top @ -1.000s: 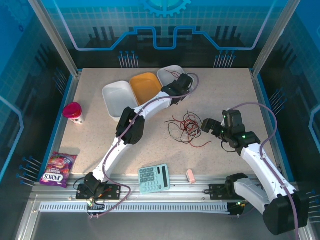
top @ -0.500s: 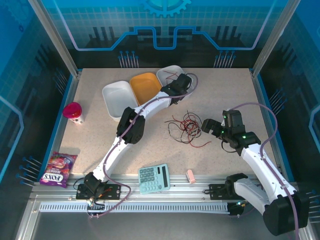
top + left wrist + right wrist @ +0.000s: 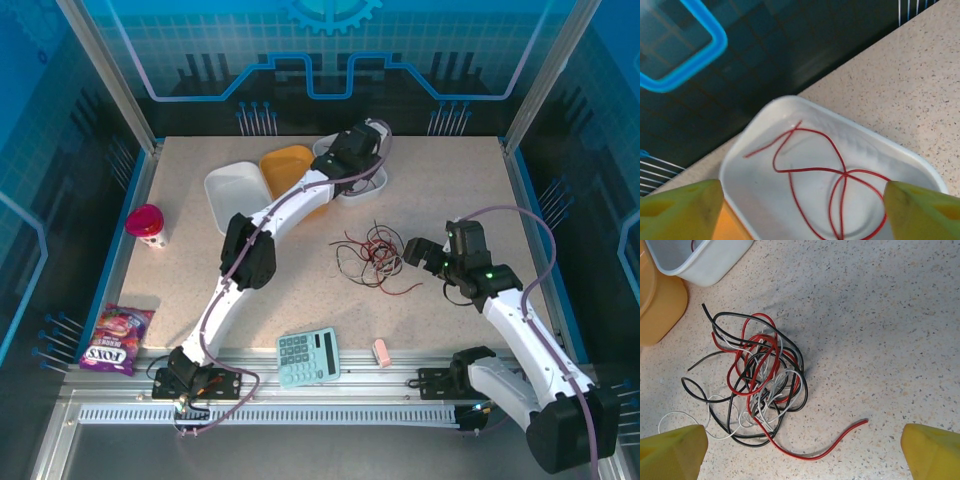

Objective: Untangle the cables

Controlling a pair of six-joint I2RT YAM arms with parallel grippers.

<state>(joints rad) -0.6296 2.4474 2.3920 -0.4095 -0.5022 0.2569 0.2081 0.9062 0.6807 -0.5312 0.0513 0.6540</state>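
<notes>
Left claw (image 3: pixel 802 215) gapes over the tray (image 3: pixel 765 107) keeping one red cable (image 3: pixel 810 172) apart; right claw (image 3: pixel 801 455), open, probably targets the tangle (image 3: pixel 757 375).

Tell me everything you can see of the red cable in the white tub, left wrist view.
A thin red cable, glossy like plastic-coated wire, lies loose on the floor of the white tub. It curls into a few open loops that cross near the middle; one end points toward the far-left wall, and the lowest loops run off the picture's bottom edge. No other cable lies with it. The left gripper's yellow fingers stand wide apart above, not touching it.
</notes>
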